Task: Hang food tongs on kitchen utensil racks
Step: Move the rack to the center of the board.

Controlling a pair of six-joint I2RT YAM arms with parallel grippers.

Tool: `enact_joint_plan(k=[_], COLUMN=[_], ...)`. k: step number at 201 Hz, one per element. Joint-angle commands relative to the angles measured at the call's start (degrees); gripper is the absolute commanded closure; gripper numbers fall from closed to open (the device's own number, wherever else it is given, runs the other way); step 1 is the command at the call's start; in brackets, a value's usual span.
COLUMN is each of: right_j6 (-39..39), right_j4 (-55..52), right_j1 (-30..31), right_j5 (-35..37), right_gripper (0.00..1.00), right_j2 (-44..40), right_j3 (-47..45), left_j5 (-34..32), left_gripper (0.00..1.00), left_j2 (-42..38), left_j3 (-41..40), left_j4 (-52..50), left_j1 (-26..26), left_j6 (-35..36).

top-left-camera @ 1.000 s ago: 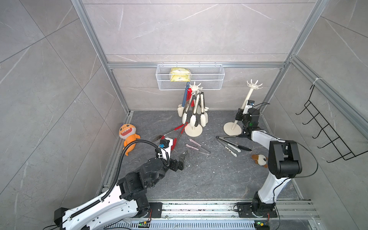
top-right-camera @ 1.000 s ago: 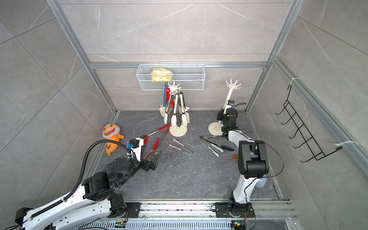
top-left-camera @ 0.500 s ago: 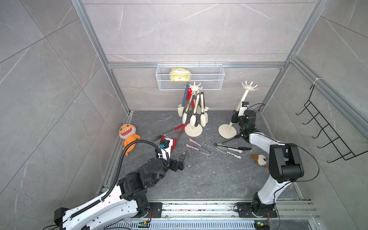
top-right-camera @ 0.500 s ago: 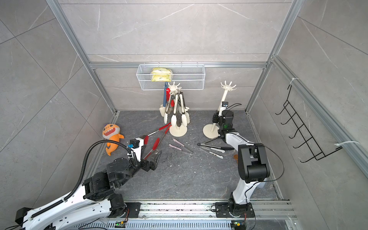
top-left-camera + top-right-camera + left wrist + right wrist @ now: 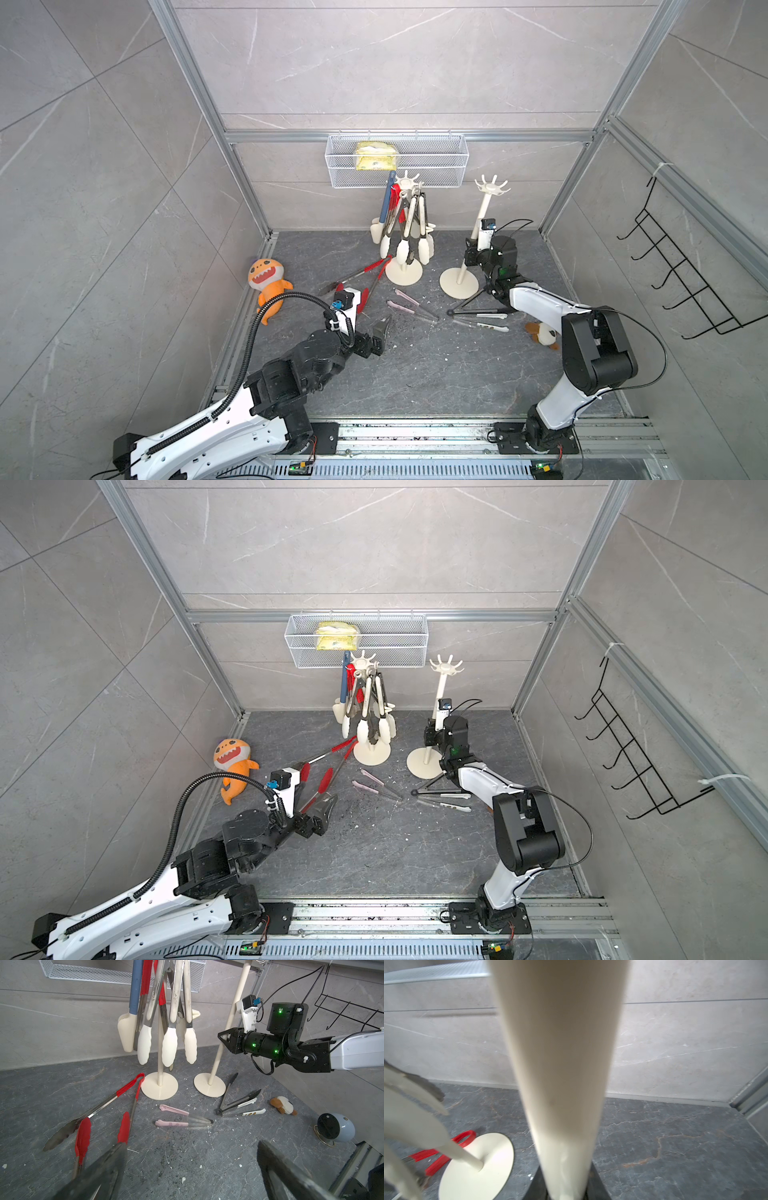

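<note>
Two cream kitchen utensil racks stand at the back. One rack [image 5: 404, 272] carries several hanging tongs [image 5: 409, 224]. My right gripper [image 5: 470, 254] is shut on the pole of the bare rack [image 5: 484, 212], low down; that pole [image 5: 560, 1064] fills the right wrist view. Loose food tongs lie on the floor: red [image 5: 368, 270], pink [image 5: 409, 306], black [image 5: 478, 306] and white [image 5: 484, 325]. My left gripper [image 5: 384, 329] hovers open over the floor beside the red tongs [image 5: 124, 1126], with nothing between its fingers [image 5: 104, 1169].
An orange plush [image 5: 268, 282] lies at the left wall and a small brown-and-white plush [image 5: 542, 333] by the right arm. A white mesh basket [image 5: 397, 166] hangs on the back wall, a black wire hook rack [image 5: 681, 270] on the right wall. A blue-grey round object [image 5: 336, 1128] sits near the front.
My right gripper has dragged the bare rack leftward, closer to the loaded rack, and the black and white tongs shifted with it. The left arm has not moved.
</note>
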Motion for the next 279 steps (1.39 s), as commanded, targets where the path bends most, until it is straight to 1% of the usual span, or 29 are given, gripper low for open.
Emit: enact_joint_plan(k=[1,34,56,151,239,264,279], right_j6=[1.7,1.8,2.3,3.9,6.0,6.0,5.9], right_j4=[-0.2,-0.6,-0.6,0.3,0.9,0.9,0.7], right_j1=[2.2,4.8,6.1,11.5,13.2,13.2,13.1], right_j5=[-2.4,-2.1,-1.8,0.2,0.3,0.5,0.5], right_gripper=[0.82,0.82,0.82,0.82,0.82,0.8,0.76], right_j2=[-3.4,-4.5,-4.9,-5.8,-6.3,-6.0,-5.9], right_j3=[-0.7,-1.9,-2.8,-5.2,-6.8,-7.3,-7.5], left_j5=[-2.0,-3.9,-5.4,-6.6,-8.9,-8.7,-8.2], left_gripper=[0.0,0.0,0.0,0.0,0.0,0.0,0.0], left_j2=[-0.8,-1.8,-2.4,-2.2,-1.0,-0.2,0.5], left_j3=[-0.3,-1.1,-1.3,-1.4,-1.3,-1.2,-0.6], left_j4=[1.1,1.0,-1.0,-6.1,-11.2,-12.2,-12.6], left_j1=[-0.1,-0.1,-0.1,-0.1,-0.1,-0.1,-0.1], left_j6=[-0.5,-1.6,-3.1,-7.5,-13.1,-14.0,-14.2])
